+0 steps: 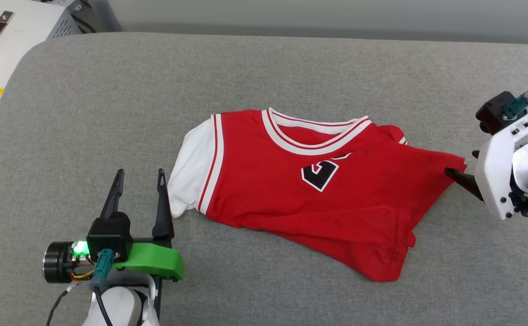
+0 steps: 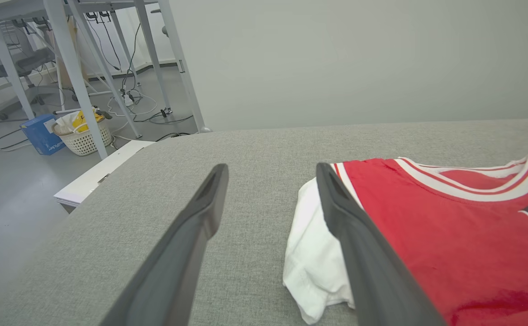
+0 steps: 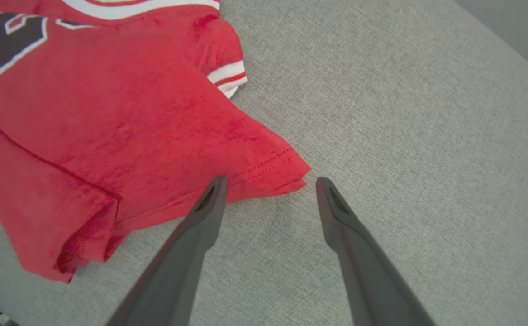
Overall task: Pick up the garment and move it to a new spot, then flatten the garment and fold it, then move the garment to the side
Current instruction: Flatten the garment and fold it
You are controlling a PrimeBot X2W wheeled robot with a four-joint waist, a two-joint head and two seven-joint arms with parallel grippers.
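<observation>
Left gripper at 8 o'clock, right gripper at 3 — both wide. Likely flanking red white-sleeved jersey T-shirt to grasp.

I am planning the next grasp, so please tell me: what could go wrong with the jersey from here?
The hem corner in front of the open right end effector looks layered; it may pinch just one layer and unfold the jersey.
The open left end effector stands beside the white sleeve; gripping that alone could stretch it.
</observation>
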